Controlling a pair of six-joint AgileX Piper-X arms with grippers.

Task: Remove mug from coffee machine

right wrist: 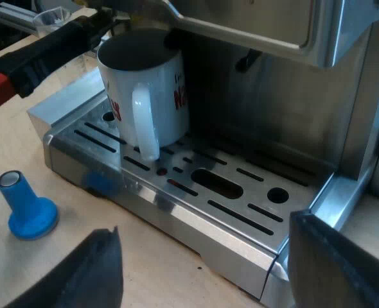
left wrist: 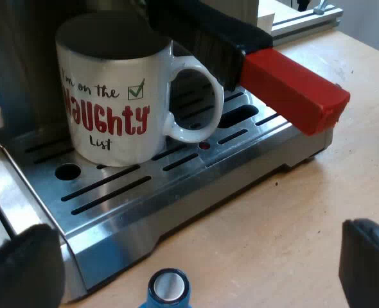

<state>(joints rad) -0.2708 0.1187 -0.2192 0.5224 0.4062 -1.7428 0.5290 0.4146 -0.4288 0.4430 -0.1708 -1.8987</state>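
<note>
A white mug (left wrist: 115, 96) with red and black lettering stands upright on the espresso machine's metal drip tray (left wrist: 176, 192), under the locked holder, whose dark handle ends in red (left wrist: 292, 90). My left gripper (left wrist: 196, 263) is open, a short way in front of the tray and facing the mug's lettered side. A blue tamper (left wrist: 169, 289) stands on the table between its fingers. My right gripper (right wrist: 202, 237) is open before the tray's edge (right wrist: 196, 218), facing the mug (right wrist: 148, 83) and its handle (right wrist: 144, 122). Neither gripper touches the mug.
The holder's handle (right wrist: 48, 51) juts out over the tray close beside the mug's rim. The blue tamper (right wrist: 26, 208) stands on the wooden table near the tray's corner. A measuring glass (right wrist: 48, 19) sits beyond the handle. The machine's front (right wrist: 254, 25) overhangs the mug.
</note>
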